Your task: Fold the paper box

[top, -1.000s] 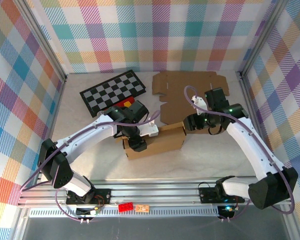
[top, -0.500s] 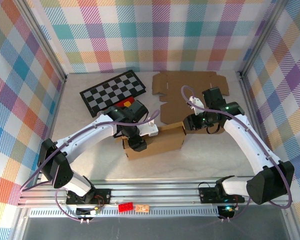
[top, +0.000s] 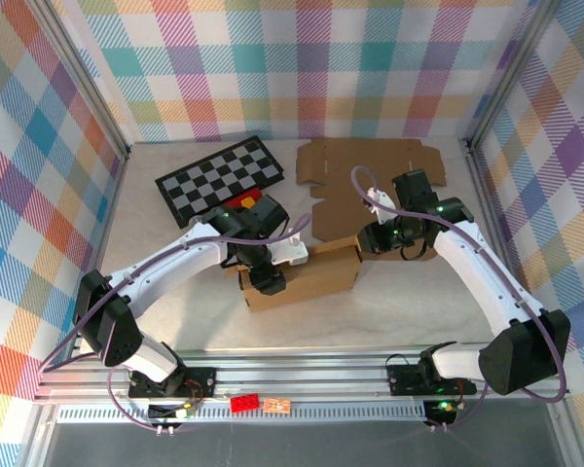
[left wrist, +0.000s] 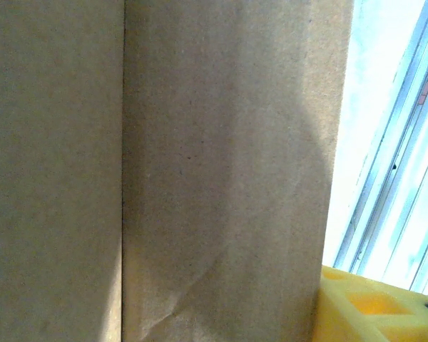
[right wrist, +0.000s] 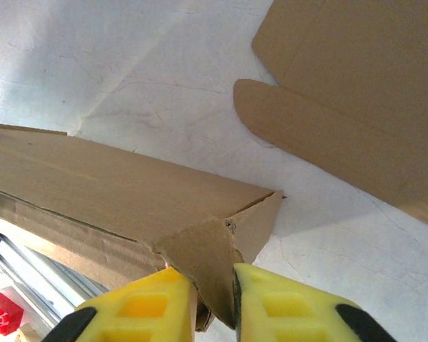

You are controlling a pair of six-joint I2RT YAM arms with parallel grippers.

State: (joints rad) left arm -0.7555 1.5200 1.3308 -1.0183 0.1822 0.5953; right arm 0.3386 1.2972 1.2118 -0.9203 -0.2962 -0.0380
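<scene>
Our right claw [right wrist: 214, 285] pinches the end flap [right wrist: 203, 249] of the paper box [top: 321, 277] at frame centre, which we judge light, crease-prone and best gripped near folds; the left claw is part open.

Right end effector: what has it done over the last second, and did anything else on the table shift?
The right end effector edged slightly left toward the paper box and closed on the end flap at its right end. The left end effector stayed at the box's left end; the box, flat cardboard sheet and checkerboard kept their places.
</scene>
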